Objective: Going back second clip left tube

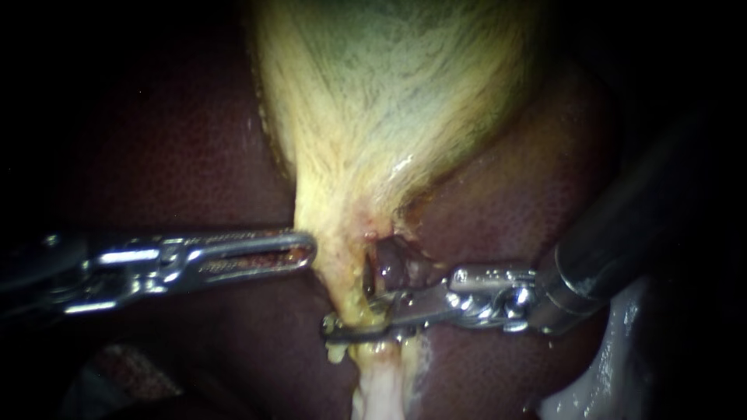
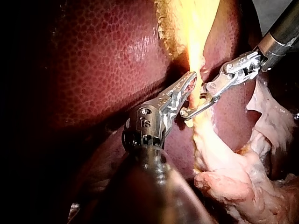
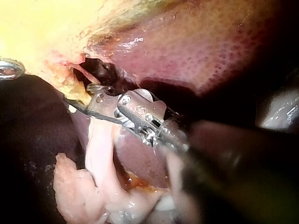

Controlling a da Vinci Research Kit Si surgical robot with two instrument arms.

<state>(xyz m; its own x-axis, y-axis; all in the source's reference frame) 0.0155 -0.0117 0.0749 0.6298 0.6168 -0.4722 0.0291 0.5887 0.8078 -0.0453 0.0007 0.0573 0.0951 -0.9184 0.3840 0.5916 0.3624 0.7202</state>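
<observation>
**Right instrument (image 1: 354,317), jaws.** Slim paired jaws, set open with a narrow gap. They straddle the left tube (image 1: 348,299) from the right, one jaw on its near side and one on its far side. A clip cannot be told apart from the jaw metal.

**Left tube.** A thin yellow strand that runs down from the gallbladder's neck to the pale tissue strand (image 1: 377,393) below. It forms the left border of a small dark opening (image 1: 385,264) in the tissue.
- Handling, as judged: soft, wet, slippery and light, with little strength, so it is likely to tear or kink under a sideways tug.
- Hold, as judged: none on the bare strand. Any grip belongs on the thicker fatty neck above it.
- Withdrawal should run straight back to the right, with the jaws wide enough not to drag the strand.

**Left instrument (image 1: 299,251), jaws.** Slotted jaws lying together. Their tips appear to bite the left edge of the neck just above the tube, though the depth of the bite is hard to see.

**Gallbladder (image 1: 389,101).** Yellow-green, fibrous, tapering toward the neck.

**Liver (image 1: 179,148).** Dark red, on both sides and behind.
</observation>
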